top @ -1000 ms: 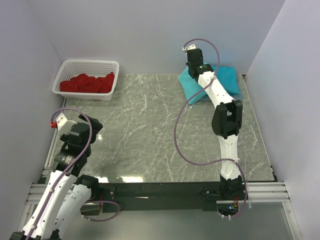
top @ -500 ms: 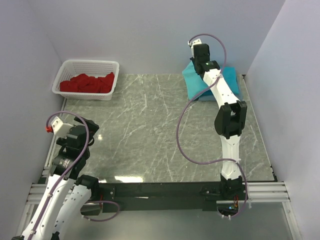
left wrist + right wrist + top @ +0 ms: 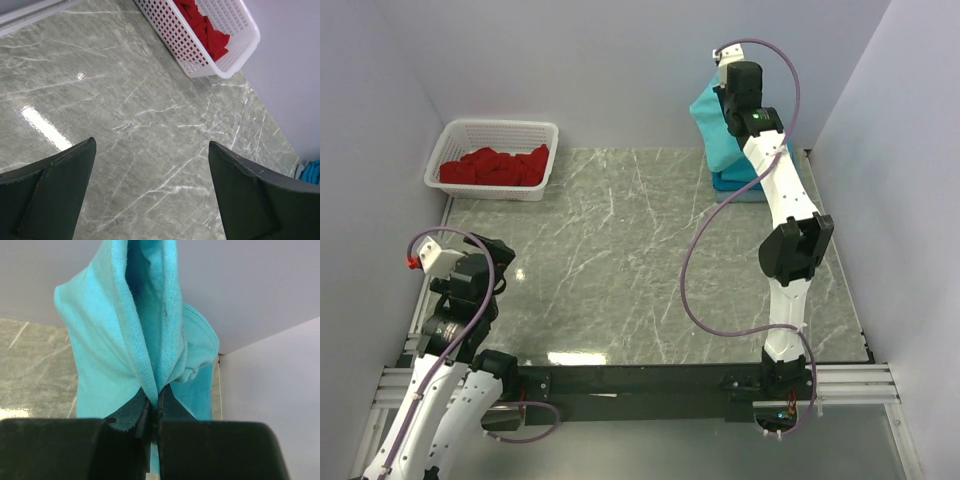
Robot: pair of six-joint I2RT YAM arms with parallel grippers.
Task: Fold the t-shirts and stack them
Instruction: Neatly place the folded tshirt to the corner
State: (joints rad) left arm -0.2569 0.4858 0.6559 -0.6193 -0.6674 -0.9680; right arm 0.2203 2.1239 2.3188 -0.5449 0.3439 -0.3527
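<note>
The right end effector (image 3: 152,407) is pressed together on a fold of a turquoise t-shirt (image 3: 100,340), holding it up over the far right corner of the marbled surface (image 3: 620,260), where another blue t-shirt (image 3: 745,185) lies. The left end effector (image 3: 151,145) hangs spread wide and empty at the near left, a white basket (image 3: 542,128) of red cloth (image 3: 495,165) beyond it.

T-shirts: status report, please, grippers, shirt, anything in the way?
Right gripper shut on turquoise t-shirt, held above far right corner. Left gripper open, empty. Basket of red cloth far left, well clear.
</note>
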